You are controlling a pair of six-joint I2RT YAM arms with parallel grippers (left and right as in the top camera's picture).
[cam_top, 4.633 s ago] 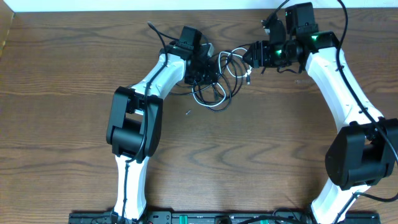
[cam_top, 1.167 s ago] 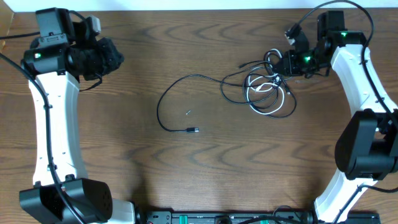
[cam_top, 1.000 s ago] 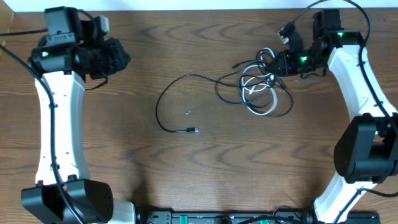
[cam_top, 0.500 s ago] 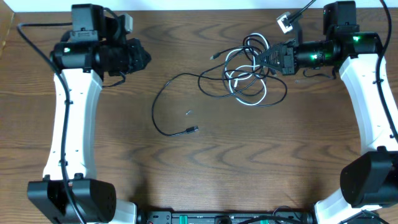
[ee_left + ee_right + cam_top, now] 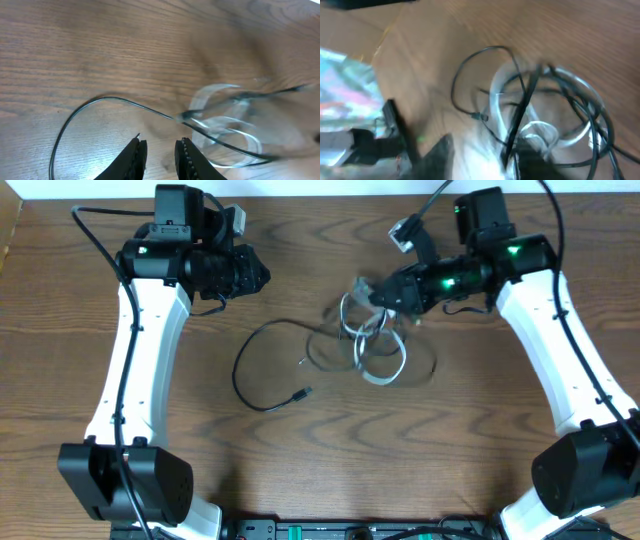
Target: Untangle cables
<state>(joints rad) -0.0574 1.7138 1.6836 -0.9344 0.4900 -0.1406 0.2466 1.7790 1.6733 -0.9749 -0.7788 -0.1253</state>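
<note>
Wooden counter [image 5: 300, 470]: we see the cables [image 5: 372, 345] bunched mid-counter, with one black strand [image 5: 107, 98] trailing left. Left jaws are slightly apart and empty, near that strand. Right jaws sit at the tangle, partly open, too blurred; we cannot tell their grip.

Item: left arm [image 5: 140, 350] and right arm [image 5: 560, 340], each of white tubular links, rounded black joint housings [image 5: 125, 480] and thin black wires [image 5: 119, 395] routed alongside. Green indicator lights [image 5: 450, 278] glow at the right wrist. Left claw [image 5: 159, 159]: black fingers with ridged inner faces.
</note>
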